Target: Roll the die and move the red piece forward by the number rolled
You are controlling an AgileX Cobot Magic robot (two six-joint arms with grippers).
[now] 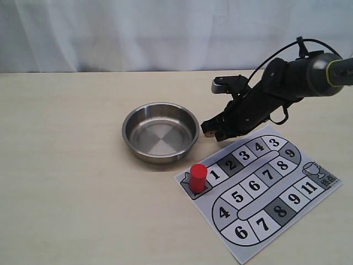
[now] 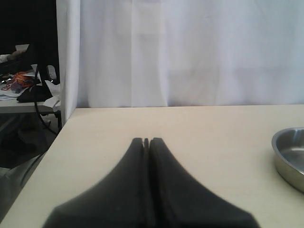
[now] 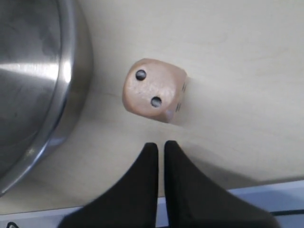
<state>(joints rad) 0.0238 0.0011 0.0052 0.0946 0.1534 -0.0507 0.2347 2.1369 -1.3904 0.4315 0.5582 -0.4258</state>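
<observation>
The die (image 3: 154, 90), a tan wooden cube with two pips facing the camera, lies on the table between the steel bowl (image 3: 33, 85) and the board's edge. My right gripper (image 3: 160, 145) hovers just short of the die, shut with only a thin slit between its fingers and nothing held. In the exterior view this gripper (image 1: 210, 131) sits low by the bowl's right rim and covers the die. The red piece (image 1: 198, 178) stands upright on the start square, left of square 1. My left gripper (image 2: 147, 140) is shut and empty, out of the exterior view.
The steel bowl (image 1: 160, 132) sits left of the numbered game board (image 1: 259, 187) and holds nothing. The bowl's rim (image 2: 289, 156) shows at the side of the left wrist view. A white curtain backs the table; the table's edge is near the left gripper.
</observation>
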